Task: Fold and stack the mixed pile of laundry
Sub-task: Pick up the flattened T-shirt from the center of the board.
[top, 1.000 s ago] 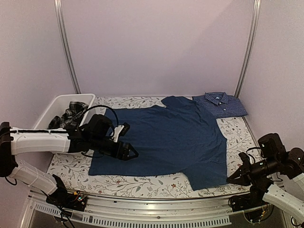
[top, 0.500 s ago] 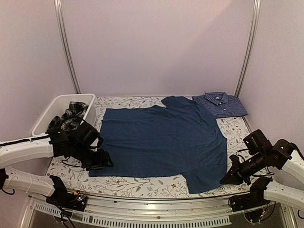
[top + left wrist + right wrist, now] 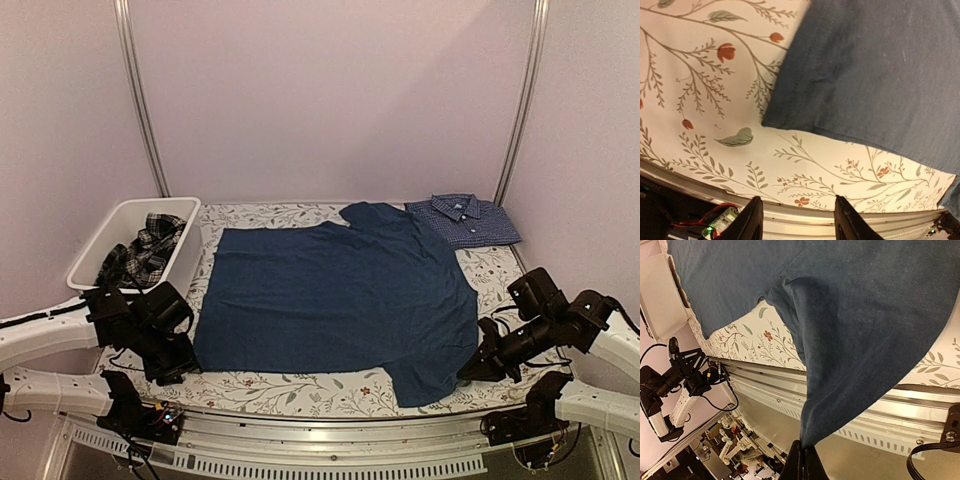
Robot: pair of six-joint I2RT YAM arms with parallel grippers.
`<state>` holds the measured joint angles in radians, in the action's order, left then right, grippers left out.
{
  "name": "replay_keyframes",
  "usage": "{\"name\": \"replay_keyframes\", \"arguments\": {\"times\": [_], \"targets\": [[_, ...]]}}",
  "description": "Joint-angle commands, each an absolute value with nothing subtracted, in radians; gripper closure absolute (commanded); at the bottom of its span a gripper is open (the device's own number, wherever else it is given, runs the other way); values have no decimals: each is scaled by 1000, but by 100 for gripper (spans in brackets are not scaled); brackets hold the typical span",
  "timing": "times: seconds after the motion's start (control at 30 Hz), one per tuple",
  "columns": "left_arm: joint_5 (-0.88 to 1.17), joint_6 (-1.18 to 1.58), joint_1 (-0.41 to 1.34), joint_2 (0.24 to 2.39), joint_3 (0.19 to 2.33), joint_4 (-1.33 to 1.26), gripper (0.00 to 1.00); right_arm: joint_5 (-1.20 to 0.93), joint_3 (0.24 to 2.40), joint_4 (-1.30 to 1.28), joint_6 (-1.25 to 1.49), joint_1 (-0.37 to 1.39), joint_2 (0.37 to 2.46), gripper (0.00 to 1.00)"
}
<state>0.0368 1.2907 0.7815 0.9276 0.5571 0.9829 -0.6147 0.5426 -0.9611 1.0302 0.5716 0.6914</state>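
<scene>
Setting: pale walls (image 3: 330, 100) close in a table covered by a floral tablecloth (image 3: 300, 392), with a metal rail (image 3: 330, 445) along its near edge.
Left gripper (image 3: 800, 220): the fingers stand apart with nothing between them. It hangs low over the tablecloth's near-left margin, close to the rail.
Left gripper, seen from above (image 3: 178, 368): just left of the near-left corner of the dark blue T-shirt (image 3: 340, 290).
Cloth ahead of it: that corner (image 3: 790, 100) lies flat on the tablecloth a little beyond the fingertips, and they do not touch it.
Right gripper (image 3: 802, 462): the fingers are pressed together on the tip of a flap of the T-shirt (image 3: 865, 315). The flap is lifted up toward the wrist camera.
Right gripper, seen from above (image 3: 472, 372): at the T-shirt's near-right corner, by the table's right edge.
Spread garment: the T-shirt covers most of the table's middle. It lies smooth and flat apart from the held flap.
Folded garment: a blue-and-white checked shirt (image 3: 462, 220) lies collar up in the far-right corner, right beside the T-shirt's far edge. Whether the two touch cannot be told.
Left side: a white tub (image 3: 92, 255) stands at the far left, beside the tablecloth.
Inside it: a black-and-white plaid piece (image 3: 145, 250) lies crumpled, well apart from both grippers.
</scene>
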Motion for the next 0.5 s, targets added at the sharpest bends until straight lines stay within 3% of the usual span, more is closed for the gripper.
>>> {"name": "replay_keyframes", "arguments": {"times": [0.0,0.47], "targets": [[-75,1436,765,882,505,1009,53,-602,558,-925,1007,578,707,100],[-134,1300,636,1000,452,772,60,-588,565,-897,989,578,737,100]]}}
